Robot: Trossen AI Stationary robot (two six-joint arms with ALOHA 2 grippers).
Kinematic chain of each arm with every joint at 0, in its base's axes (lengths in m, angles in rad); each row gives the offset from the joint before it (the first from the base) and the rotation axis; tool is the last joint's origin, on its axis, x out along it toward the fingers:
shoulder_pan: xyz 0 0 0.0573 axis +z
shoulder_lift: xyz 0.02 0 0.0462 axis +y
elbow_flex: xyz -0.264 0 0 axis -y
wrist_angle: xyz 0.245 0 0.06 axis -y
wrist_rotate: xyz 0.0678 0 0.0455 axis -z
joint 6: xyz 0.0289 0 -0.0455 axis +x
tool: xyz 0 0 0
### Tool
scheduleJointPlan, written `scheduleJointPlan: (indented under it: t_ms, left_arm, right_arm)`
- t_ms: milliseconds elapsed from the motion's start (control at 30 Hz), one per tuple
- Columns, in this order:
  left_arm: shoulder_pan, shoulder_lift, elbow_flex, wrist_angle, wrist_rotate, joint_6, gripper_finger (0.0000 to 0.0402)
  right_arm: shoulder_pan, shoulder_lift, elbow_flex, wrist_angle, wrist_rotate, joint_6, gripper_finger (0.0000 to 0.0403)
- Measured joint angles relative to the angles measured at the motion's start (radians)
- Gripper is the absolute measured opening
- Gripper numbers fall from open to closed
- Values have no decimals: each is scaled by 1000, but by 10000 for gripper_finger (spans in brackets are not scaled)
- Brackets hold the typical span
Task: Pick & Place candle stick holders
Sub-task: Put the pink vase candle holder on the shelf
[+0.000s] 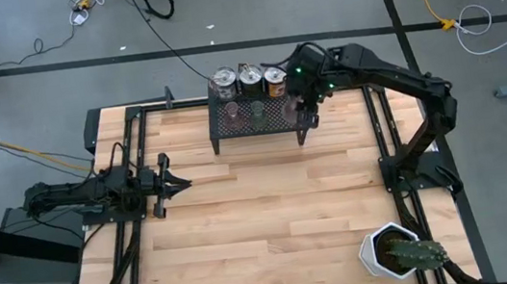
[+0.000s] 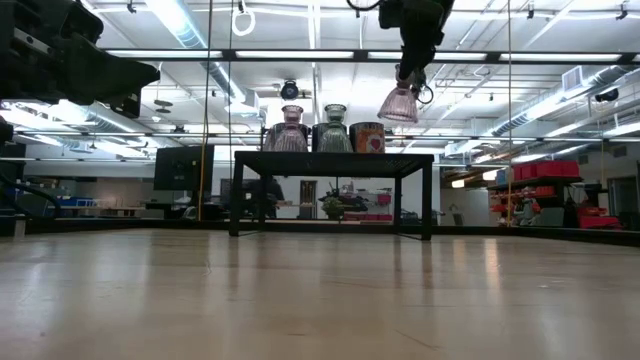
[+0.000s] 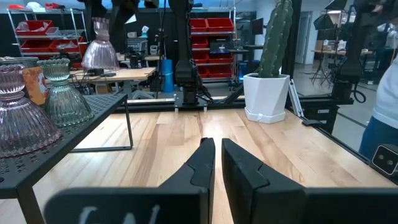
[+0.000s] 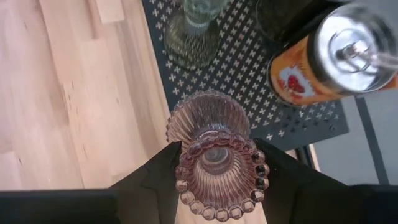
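A black mesh rack [image 1: 261,126] stands at the table's far middle. Along its far edge stand three silvery-topped cans. A pink glass holder [image 2: 290,130] and a green glass one [image 2: 335,130] rest on their flared bases on the rack top. My right gripper [image 2: 408,72] hangs above the rack's right end, shut on a second pink glass holder [image 2: 398,103]. My left gripper [image 3: 215,149] waits at the table's left side, level and shut, with nothing in it. My right gripper pinches the pink holder's narrow upper part, just below its beaded rim [image 4: 217,180], between its two fingers [image 4: 152,180], one on each side. The fingers slant down from above. The holder hangs upright with its flared ribbed base [image 2: 398,110] lowest, clear above the rack.
A white hexagonal pot [image 1: 383,250] with a cactus [image 1: 418,256] stands at the table's near right corner. One can with an orange label [image 4: 311,68] stands close to the held holder. Bare wood lies between the rack and the near edge.
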Motion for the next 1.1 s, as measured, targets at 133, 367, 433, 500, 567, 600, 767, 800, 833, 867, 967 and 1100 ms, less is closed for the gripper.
scheduleJointPlan:
  t_ms: [133,367,433,500,567,600,767,800,833,867,967,1100]
  left_arm:
    - [0,0,0,0,0,0,34]
    - [0,0,0,0,0,0,34]
    - [0,0,0,0,0,0,34]
    - [0,0,0,0,0,0,34]
    - [0,0,0,0,0,0,34]
    - [0,0,0,0,0,0,34]
    - [0,0,0,0,0,0,34]
    - [0,0,0,0,0,0,34]
    - [0,0,0,0,0,0,34]
    - [0,0,0,0,0,0,34]
    - [0,0,0,0,0,0,34]
    - [0,0,0,0,0,0,34]
  right_arm:
    - [0,0,29,-12,0,1,167]
    - [0,33,46,-19,1,3,167]
    - [0,54,46,-22,1,1,167]
    - [0,73,46,-21,1,1,167]
    - [0,93,46,-21,2,-4,167]
    - [0,102,46,-21,2,-6,167]
    - [0,144,46,-15,4,-39,167]
    - [0,150,46,-10,4,-46,167]
    - [0,156,46,-3,4,-49,167]
    - [0,160,46,6,4,-50,167]
    - [0,170,46,29,4,-49,167]
    - [-8,182,46,27,3,-51,167]
